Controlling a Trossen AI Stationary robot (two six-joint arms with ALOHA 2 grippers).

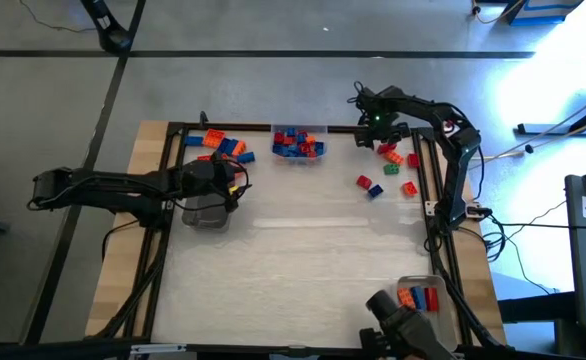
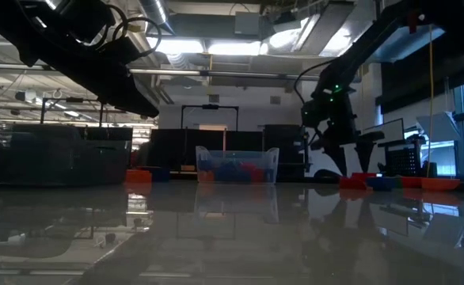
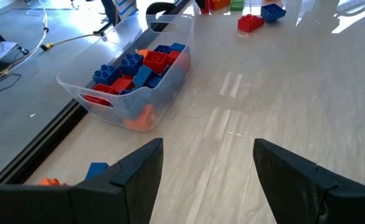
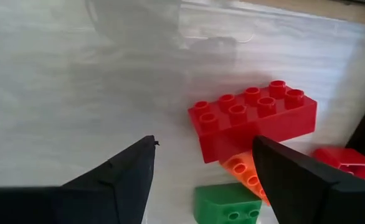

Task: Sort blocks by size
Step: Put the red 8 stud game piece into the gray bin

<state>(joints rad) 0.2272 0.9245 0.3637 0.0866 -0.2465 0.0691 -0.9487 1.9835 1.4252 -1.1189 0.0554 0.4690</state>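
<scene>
Blocks (image 1: 385,168) on pale glossy table (image 1: 293,270) (dim workshop behind)

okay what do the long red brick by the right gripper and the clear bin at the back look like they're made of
Long red brick: probably hard moulded plastic, smooth and slightly glossy, with crisp round studs and an even colour. Clear bin: likely thin transparent plastic, since the blocks inside show through its walls and its rim is rolled.
</scene>
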